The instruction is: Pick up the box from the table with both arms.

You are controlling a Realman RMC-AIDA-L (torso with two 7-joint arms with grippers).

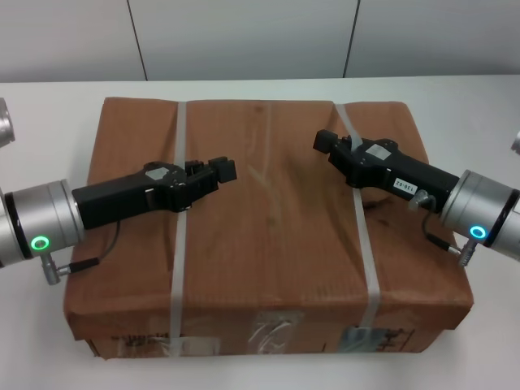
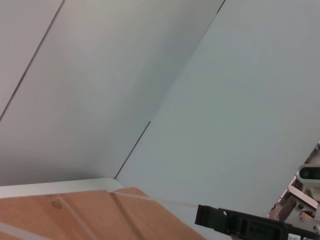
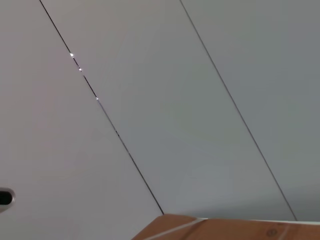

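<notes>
The box (image 1: 268, 236) lies flat on the white table (image 1: 487, 106), brown and wrinkled, with two pale straps (image 1: 177, 268) across it and labels and tape (image 1: 276, 335) on its near side. Both arms reach in over the box top. My left gripper (image 1: 225, 169) hovers over the left-centre of the top and is closed on the left strap. My right gripper (image 1: 325, 141) hovers over the right part near the far edge, closed on the right strap. The left wrist view shows a corner of the box (image 2: 75, 215) and the right gripper (image 2: 205, 216). The right wrist view shows a box edge (image 3: 235, 230).
A grey panelled wall (image 1: 244, 36) stands behind the table. White tabletop shows on both sides of the box and behind it. The box's near side reaches almost to the bottom of the head view.
</notes>
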